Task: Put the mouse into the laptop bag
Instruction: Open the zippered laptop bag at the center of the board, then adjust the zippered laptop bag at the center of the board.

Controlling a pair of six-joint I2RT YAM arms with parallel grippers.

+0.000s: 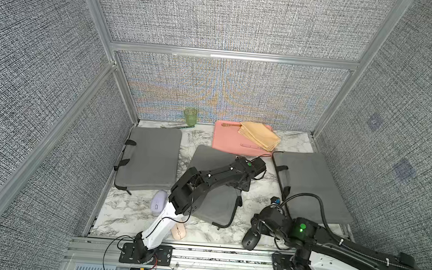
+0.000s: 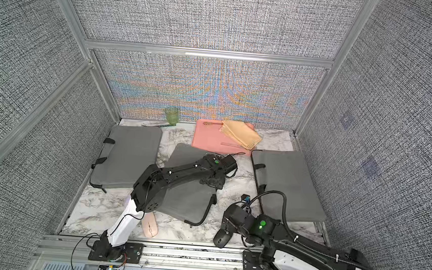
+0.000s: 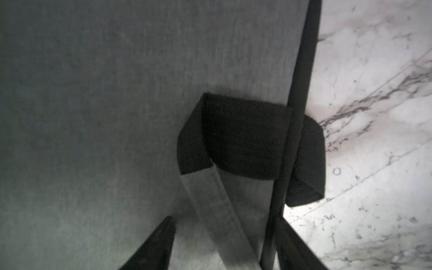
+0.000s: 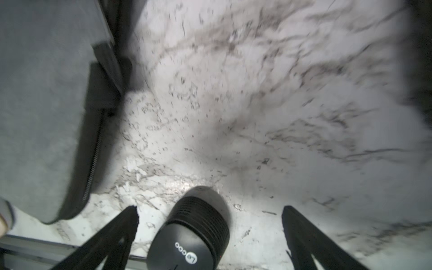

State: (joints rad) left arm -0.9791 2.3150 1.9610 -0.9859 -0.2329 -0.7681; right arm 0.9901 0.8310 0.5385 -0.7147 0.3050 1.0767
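Left tool [image 3: 224, 219] is down over the middle laptop bag [image 1: 208, 157], at the bag's right edge. Its fingers are half spread astride the black zip edge [image 3: 301, 70], just beside the handle loop [image 3: 245, 140]. We see a gap on one side, so no pinch.

Right tool [image 4: 210, 208] is spread wide and low over the bench [image 1: 199, 137], off the bag's near right corner. The black mouse [image 4: 194, 233] lies between its fingers, touching neither, and outside the bag.

A pink mouse [image 2: 149, 226] lies off the bag's near left corner, and a purple mouse [image 1: 159, 202] lies left of the bag.
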